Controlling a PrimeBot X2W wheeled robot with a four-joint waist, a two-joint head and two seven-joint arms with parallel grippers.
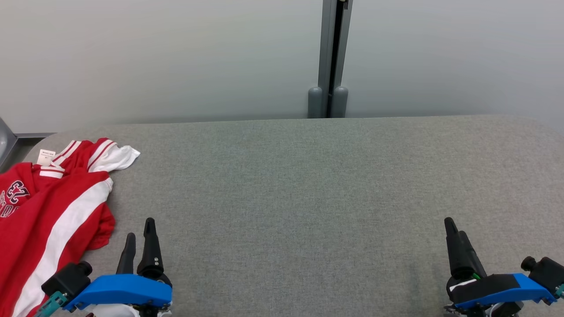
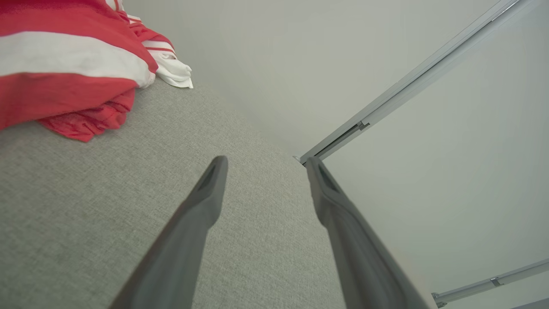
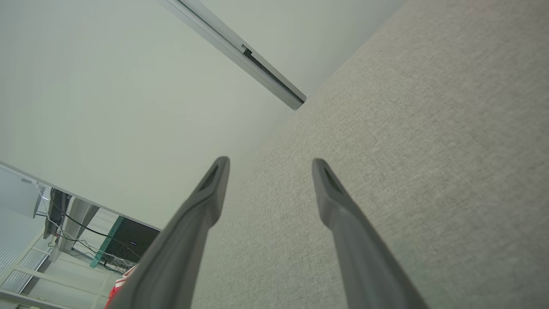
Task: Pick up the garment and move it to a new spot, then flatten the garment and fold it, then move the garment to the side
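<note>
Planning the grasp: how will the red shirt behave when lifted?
Likely floppy: the shirt lies rumpled in soft folds, so it should sag from one pinch. Probably light: thin cloth. It may drag on the woven table.

The garment (image 1: 53, 207) lies on the table (image 1: 308, 185), just left of the left gripper (image 1: 140, 228) and reaching ahead past its fingertips. The right gripper (image 1: 455, 226) sits well apart to the right. A post (image 1: 328, 101) stands ahead of both, behind the table.
</note>
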